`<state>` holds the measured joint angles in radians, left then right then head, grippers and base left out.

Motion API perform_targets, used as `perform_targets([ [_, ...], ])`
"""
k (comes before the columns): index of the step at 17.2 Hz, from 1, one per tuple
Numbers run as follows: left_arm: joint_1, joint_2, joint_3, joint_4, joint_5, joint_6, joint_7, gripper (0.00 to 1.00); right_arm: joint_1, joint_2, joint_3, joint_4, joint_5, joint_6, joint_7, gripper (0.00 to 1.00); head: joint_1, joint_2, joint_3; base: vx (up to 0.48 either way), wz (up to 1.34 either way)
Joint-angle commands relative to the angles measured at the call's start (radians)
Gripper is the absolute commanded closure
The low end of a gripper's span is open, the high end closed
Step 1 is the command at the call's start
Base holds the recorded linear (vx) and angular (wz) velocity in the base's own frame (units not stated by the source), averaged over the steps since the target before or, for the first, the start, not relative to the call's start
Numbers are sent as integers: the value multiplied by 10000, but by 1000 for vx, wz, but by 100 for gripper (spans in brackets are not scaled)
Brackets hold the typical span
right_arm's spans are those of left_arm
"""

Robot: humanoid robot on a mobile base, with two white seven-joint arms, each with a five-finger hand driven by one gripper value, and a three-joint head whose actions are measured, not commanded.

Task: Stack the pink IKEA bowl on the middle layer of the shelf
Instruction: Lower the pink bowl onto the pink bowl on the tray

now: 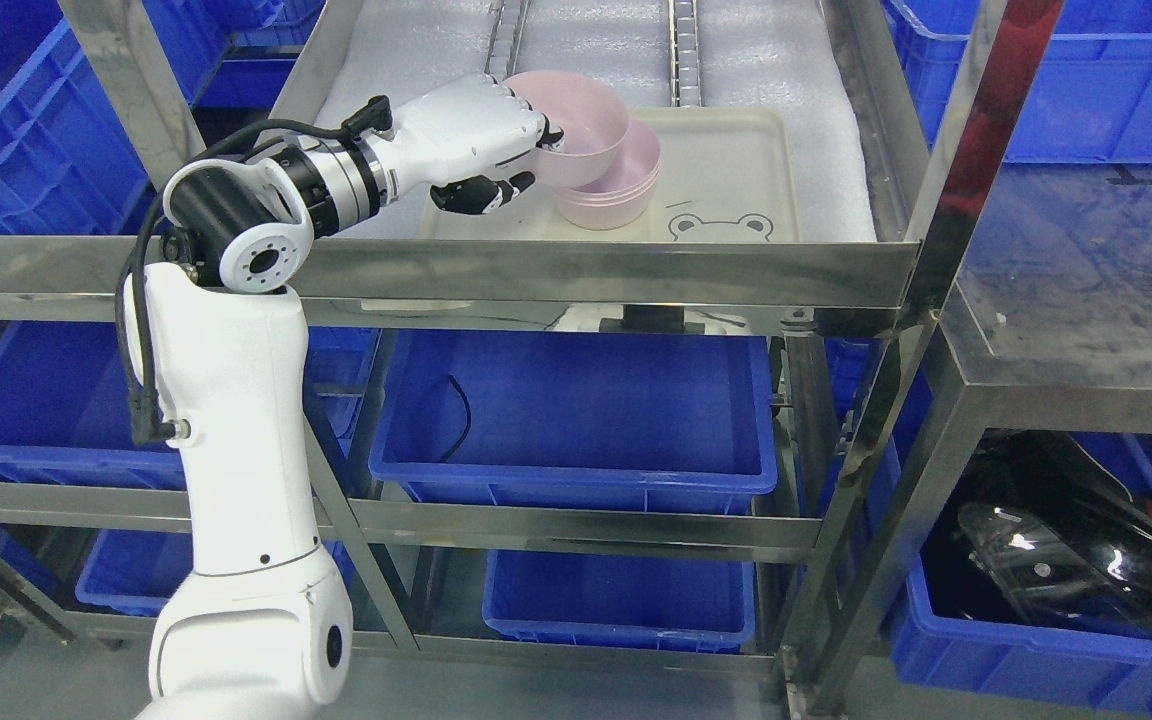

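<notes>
Nearest to you, the left arm (236, 480) rises from the lower left, in front of the blue bins (576, 420) on the lower levels of the shelf. At the near right, another blue bin holds something black and shiny (1046, 560).

The arm bends over the steel front rail (636, 272) of the shelf, so the wrist passes just above this edge. A steel post (976, 140) stands on the right, and one more on the left, behind the elbow.

Past the rail you see a cream tray (736, 180) with a frog face drawn at its near edge. The right half of the tray is bare, and the white foam liner (836, 110) around it is bare too.

The left hand (481, 135) grips a pink bowl (581, 125) by its left rim, fingers closed on the wall. The bowl is tilted and is held above and to the left of the stack of pink bowls (616, 195) on the tray's left part. Two metal rails (686, 50) run along the liner farther back.
</notes>
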<state>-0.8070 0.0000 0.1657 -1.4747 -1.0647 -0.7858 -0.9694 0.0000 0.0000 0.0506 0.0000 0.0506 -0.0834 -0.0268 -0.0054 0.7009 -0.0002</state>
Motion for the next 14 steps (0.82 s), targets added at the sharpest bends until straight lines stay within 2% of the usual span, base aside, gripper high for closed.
perform_targets([
  [1,-29,175,338,357,-198,4,320,95,215,-175,0,-175,0,6,8,0,0,0,0,-11,49],
  [10,-244,175,-444,2151,-198,4,1194,94,215,-175,0,-175,0,6,8,0,0,0,0,-4,14],
  [14,-1009,175,-506,3041,-244,4,1334,94,215,-175,0,-175,0,6,8,0,0,0,0,0,0],
])
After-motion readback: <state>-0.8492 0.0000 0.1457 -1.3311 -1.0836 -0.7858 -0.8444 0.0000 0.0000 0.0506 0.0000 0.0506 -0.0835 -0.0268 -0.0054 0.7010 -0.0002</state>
